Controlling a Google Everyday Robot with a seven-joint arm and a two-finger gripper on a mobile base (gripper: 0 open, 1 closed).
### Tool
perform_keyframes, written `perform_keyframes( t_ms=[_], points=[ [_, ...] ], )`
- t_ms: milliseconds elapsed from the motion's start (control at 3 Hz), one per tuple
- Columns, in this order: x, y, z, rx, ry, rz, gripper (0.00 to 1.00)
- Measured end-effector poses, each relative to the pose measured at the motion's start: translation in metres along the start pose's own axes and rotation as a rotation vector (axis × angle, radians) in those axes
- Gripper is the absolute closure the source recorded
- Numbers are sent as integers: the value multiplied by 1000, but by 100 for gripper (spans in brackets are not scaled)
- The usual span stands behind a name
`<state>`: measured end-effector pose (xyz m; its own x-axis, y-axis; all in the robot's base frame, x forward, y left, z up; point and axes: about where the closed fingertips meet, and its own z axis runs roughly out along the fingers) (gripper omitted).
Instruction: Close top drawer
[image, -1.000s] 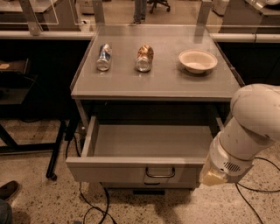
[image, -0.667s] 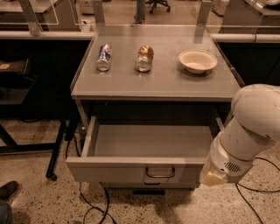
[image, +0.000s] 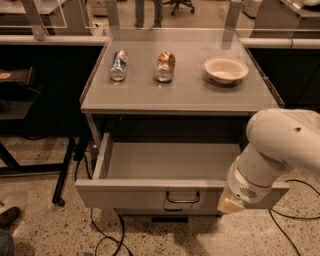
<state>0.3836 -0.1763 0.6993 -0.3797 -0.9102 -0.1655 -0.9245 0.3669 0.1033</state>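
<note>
The white arm (image: 272, 155) is filling the lower right of the frame. Its thick rounded upper segment is lying across the right edge, and from there it is bending down and to the left into a shorter cylindrical segment. That segment is ending in a beige tip, where the gripper (image: 231, 205) is sitting low in the frame, right at the right-hand part of the drawer's front panel and to the right of the handle (image: 182, 197). Whether the gripper is spread or pressed together cannot be told, since the arm's own bulk is covering it.

The top drawer (image: 145, 194) is standing wide open in the lower middle of the frame, pulled well out from under the grey cabinet top (image: 190, 97). Its flat grey front is facing the bottom of the frame, with the small dark wire loop handle at the centre. Its grey floor and side walls are showing, and the arm is hiding its right front corner.

On the cabinet top, in the upper middle of the frame, two cans are lying on their sides: a blue and silver can (image: 119, 65) to the left and a brownish can (image: 165, 66) just right of it. A pale bowl (image: 226, 69) is sitting upright further right. Dark cables (image: 107, 231) are trailing over the speckled floor at the bottom.
</note>
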Motion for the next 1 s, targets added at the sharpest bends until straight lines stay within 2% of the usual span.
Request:
perform_keyframes(
  t_ms=[333,667,1000],
  points=[
    [-9,-25,14,62,-18,24,100],
    [-13,-52,13,131,-26,37,100],
    [-18,-68,6,169,-36,39,100]
  ],
)
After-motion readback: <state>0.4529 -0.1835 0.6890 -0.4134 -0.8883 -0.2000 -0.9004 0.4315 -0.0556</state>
